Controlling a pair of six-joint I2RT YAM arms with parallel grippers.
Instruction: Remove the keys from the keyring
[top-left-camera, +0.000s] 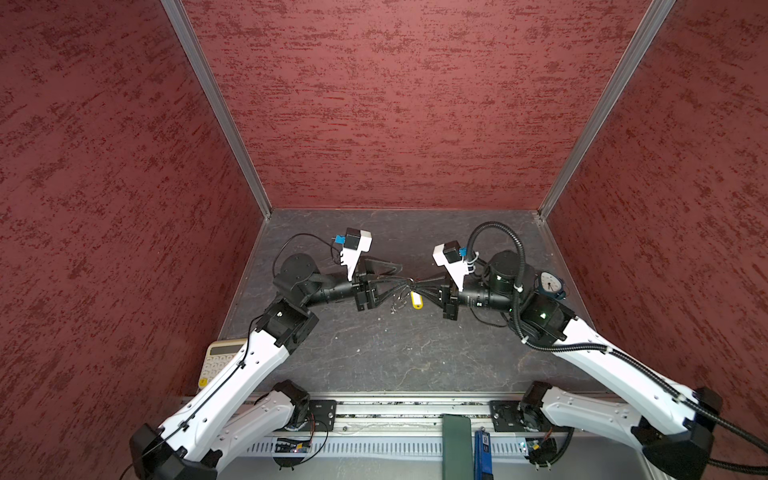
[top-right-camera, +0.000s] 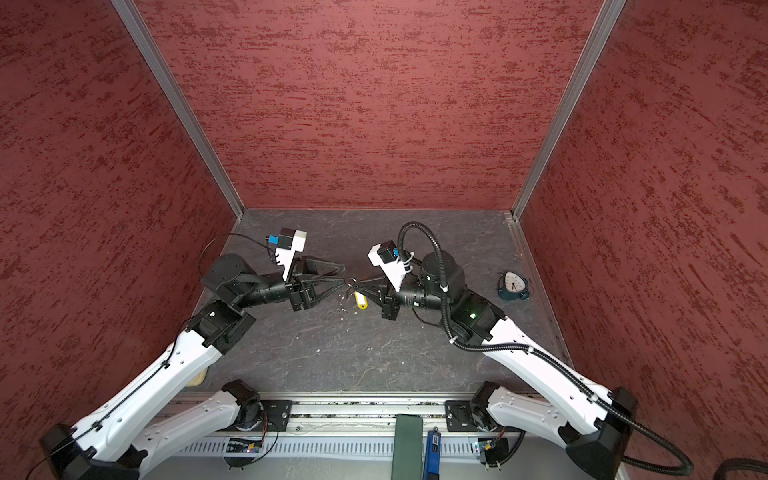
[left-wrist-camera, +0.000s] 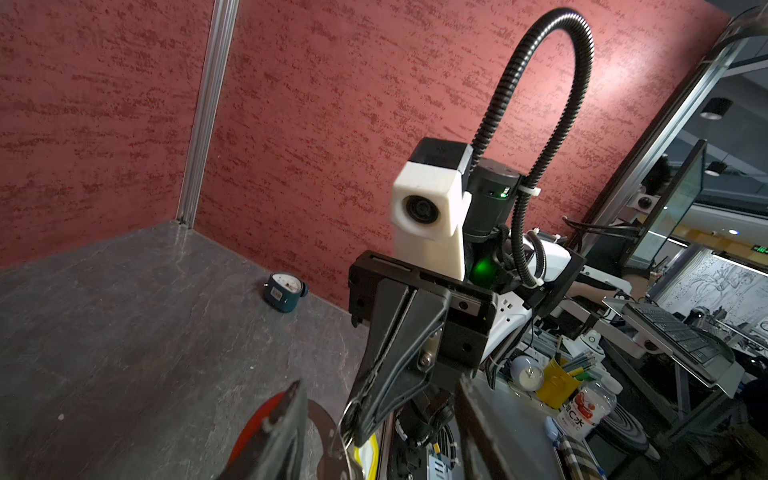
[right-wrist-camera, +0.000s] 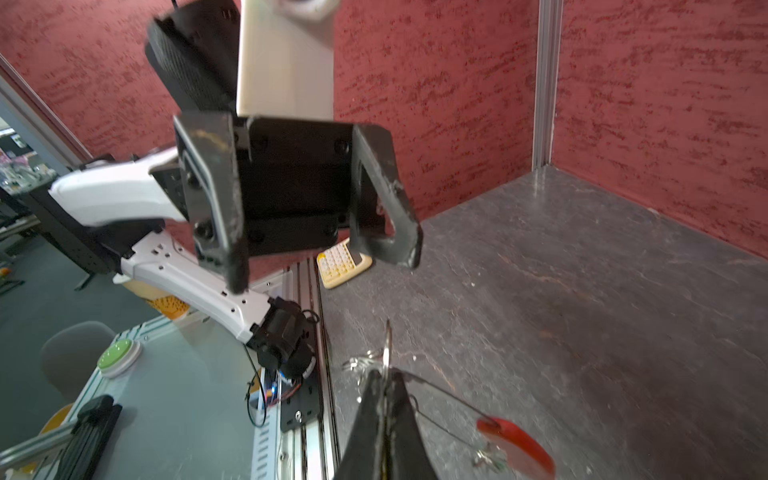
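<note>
My right gripper (right-wrist-camera: 384, 376) is clamped tight on the thin wire of the keyring (right-wrist-camera: 446, 397), holding it clear of the grey table (top-left-camera: 374, 357) near the middle of the workspace. A flat red key tag hangs from the wire, with small silver rings (right-wrist-camera: 489, 456) bunched at its end. My left gripper (top-right-camera: 344, 274) faces it tip to tip, fingers spread and gripping nothing. The yellow key (top-left-camera: 417, 300) shows between both grippers, just under their tips; I cannot tell whether it is on the wire.
</note>
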